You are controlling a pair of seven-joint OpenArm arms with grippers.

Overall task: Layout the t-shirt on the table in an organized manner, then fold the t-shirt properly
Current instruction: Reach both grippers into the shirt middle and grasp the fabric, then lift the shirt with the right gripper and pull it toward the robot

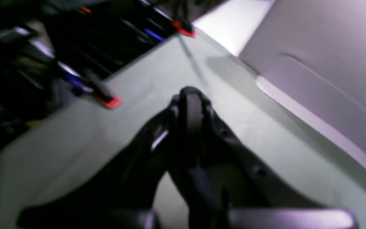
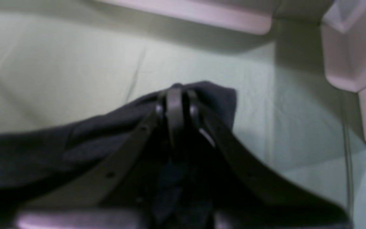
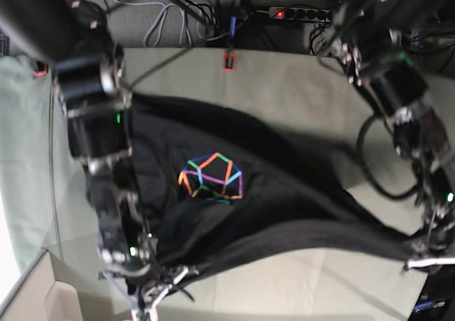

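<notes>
Grip first: my right gripper (image 2: 177, 95) has its fingers pressed together on a bunched fold of the t-shirt (image 2: 75, 136), and dark knit pokes out just past the fingertips and trails away to the gripper's left. From the base view that same right gripper (image 3: 153, 289) sits at the near edge of the table (image 3: 284, 72), with the cloth rising from it toward the middle.

My left gripper (image 1: 191, 101) is also closed tight, fingertips meeting. Its own camera is blurred and shows dark shirt fabric at the tips and hanging beneath between the fingers, with pale tablecloth beyond, so from there some fabric looks pinched. In the base view the left gripper (image 3: 426, 253) sits right at the far corner of the shirt, where the stretched hem ends; whether it holds that corner I cannot say for certain.

Between the two grippers the shirt spreads across the table, its rainbow logo (image 3: 211, 177) facing up, nearer my right gripper than my left. Beyond the left gripper, red clamps (image 1: 110, 101) hold the table's edge.
</notes>
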